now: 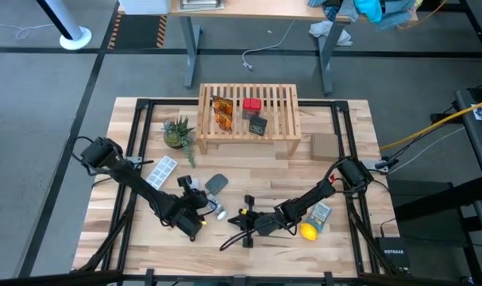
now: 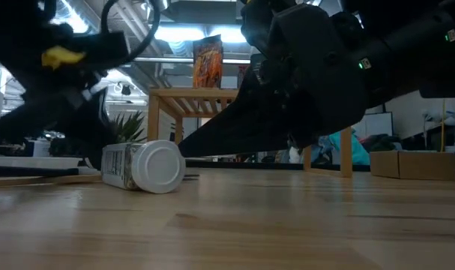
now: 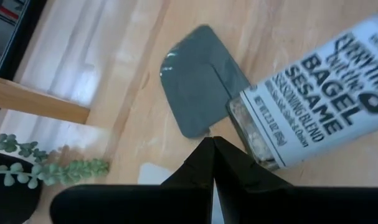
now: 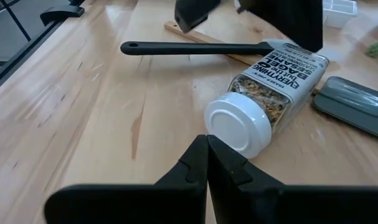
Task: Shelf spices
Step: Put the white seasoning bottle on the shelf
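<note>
Four spices already sit on the wooden shelf (image 1: 248, 111) at 12 o'clock on the tabletop (image 1: 344, 246): two amber packets (image 1: 221, 113), a red box (image 1: 252, 104), a black box (image 1: 258, 125). Remaining: the sesame seasoning bottle (image 4: 263, 102), lying on its side near 6 o'clock, ungrasped. Left claw (image 3: 212, 146) hovers just beside the bottle's base, fingers pressed together, empty. Right claw (image 4: 207, 146) points at the white cap from the opposite end, fingers likewise together, low over the tabletop. Judgement: one item left.

High view looked straight down over whole table (image 1: 241, 171). Low view sat at tabletop level. Both wrist views looked close at fallen bottle (image 4: 266, 106), shared with low view.
</note>
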Robot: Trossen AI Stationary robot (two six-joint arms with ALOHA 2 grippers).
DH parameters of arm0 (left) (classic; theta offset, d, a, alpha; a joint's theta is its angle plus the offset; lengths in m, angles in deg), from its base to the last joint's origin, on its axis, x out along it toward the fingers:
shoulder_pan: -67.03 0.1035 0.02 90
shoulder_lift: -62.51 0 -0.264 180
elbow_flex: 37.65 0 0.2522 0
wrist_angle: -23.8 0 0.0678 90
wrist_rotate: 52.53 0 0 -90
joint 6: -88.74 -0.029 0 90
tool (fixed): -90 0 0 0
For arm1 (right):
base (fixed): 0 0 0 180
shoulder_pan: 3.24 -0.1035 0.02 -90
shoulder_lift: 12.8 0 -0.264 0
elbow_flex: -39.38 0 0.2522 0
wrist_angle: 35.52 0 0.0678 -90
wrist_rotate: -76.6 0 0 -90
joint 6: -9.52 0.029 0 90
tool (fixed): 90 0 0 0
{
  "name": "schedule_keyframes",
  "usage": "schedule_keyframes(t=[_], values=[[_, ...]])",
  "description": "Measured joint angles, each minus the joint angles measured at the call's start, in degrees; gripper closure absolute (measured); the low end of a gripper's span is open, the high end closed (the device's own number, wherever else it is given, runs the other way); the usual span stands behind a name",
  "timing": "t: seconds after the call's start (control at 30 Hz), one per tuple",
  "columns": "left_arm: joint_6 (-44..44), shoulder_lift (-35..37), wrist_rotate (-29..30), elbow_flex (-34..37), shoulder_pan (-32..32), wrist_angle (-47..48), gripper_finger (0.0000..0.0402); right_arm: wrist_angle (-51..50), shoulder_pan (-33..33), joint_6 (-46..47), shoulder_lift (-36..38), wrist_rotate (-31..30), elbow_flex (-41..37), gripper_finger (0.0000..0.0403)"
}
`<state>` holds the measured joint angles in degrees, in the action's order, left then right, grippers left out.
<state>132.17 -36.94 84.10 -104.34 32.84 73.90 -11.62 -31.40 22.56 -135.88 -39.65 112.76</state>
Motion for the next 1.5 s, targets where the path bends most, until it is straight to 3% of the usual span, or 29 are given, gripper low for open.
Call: schedule_keyframes(t=[0.53,1.13,1.5], values=[[-5.6,-3.0,-1.7,0.04,0.0,-10.11,0.0401,2.8,0.04,0.0,0.02,1.63,0.0,0.0395],[-4.9,-3.04,-2.08,0.04,0.07,-8.76,0.0402,-1.55,-0.31,0.47,0.0,3.34,0.0,0.0395],[-6.57,-3.04,-2.23,0.09,0.11,-11.89,0.0401,-1.15,-0.31,0.21,-0.03,0.37,0.0,0.0395]])
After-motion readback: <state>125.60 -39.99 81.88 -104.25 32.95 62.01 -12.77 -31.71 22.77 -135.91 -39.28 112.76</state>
